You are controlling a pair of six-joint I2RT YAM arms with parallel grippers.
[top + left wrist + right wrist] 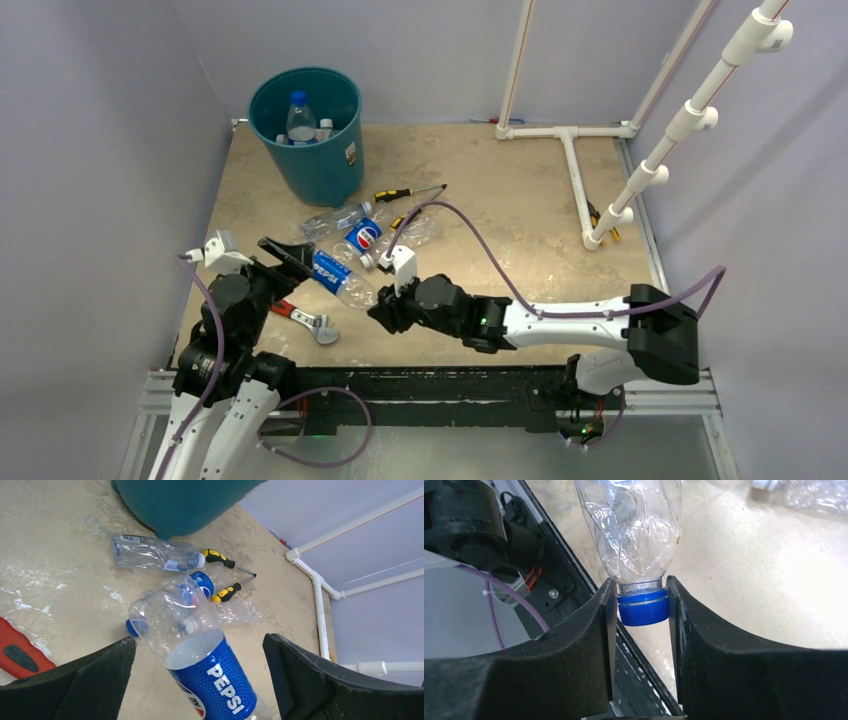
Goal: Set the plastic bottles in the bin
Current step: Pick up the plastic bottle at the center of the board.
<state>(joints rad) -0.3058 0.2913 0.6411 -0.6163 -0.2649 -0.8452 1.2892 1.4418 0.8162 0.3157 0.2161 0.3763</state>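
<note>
**Right jaws pinch the Pepsi bottle's cap; left jaws gape around its other end**

Your right arm [560, 322] lies low and stretched along the near edge of the desk [520, 200], reaching from its base on the right toward the middle with the wrist pointing left. Its jaws are drawn in to a narrow gap and grip the blue cap [643, 611] of the Pepsi bottle [338, 278]. One pad presses on each side of the cap, and the crumpled clear neck runs away from them.

Your left arm [225, 330] is folded tight over its base, elbow bent, wrist tipped forward and to the right. Its jaws are spread wide, one finger on either side of the same bottle near its blue label. A gap shows on both sides, so they hold nothing. The bottle is raised off the desk.

The bin [325, 175] stands upright at the far left of the desk, well apart from both arms, with a few bottles [300, 118] inside. Between it and the jaws more lie on their sides, among them a clear bottle [150, 555] just beside the bin's foot. Two screwdrivers [220, 557] lie near them, and a red-handled wrench [310, 322] lies near your left arm
</note>
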